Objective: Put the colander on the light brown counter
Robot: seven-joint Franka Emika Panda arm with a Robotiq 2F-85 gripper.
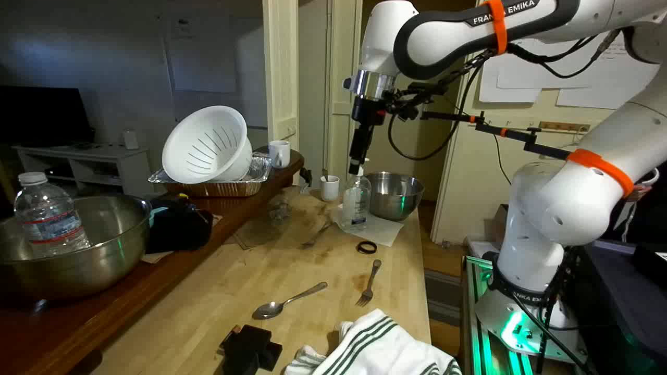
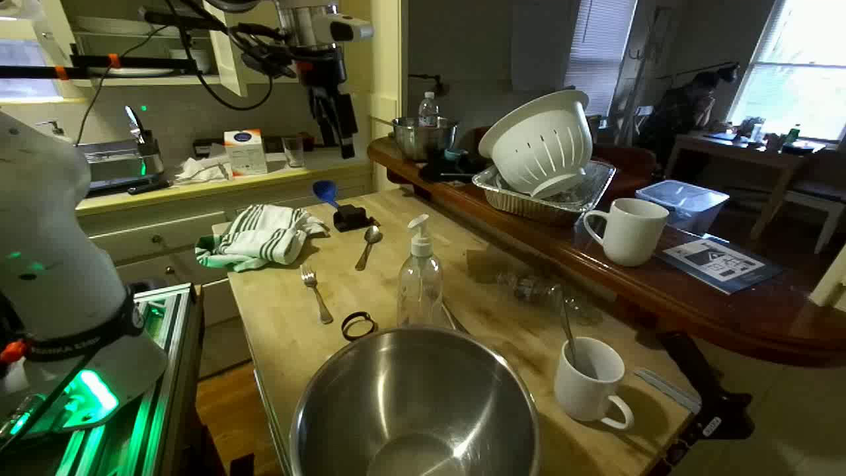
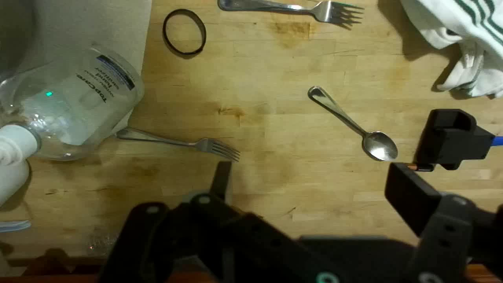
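The white colander (image 1: 206,148) rests tilted in a foil tray on the darker reddish-brown ledge; it also shows in an exterior view (image 2: 545,149). It is out of the wrist view. The light brown counter (image 1: 208,307) runs beside and below that ledge; it shows in an exterior view (image 2: 281,324) and in the wrist view (image 3: 271,94). My gripper (image 3: 310,173) is open with nothing between its fingers. It points down high above the counter, apart from the colander, as seen in both exterior views (image 1: 356,164) (image 2: 344,142).
The foil tray (image 1: 245,187) also holds nothing else I can make out. A pump bottle (image 1: 356,208), a metal bowl (image 2: 416,396), a mug with a utensil (image 2: 588,383), a spoon (image 3: 379,145), forks (image 3: 208,145) and a towel (image 2: 264,238) are on the counter.
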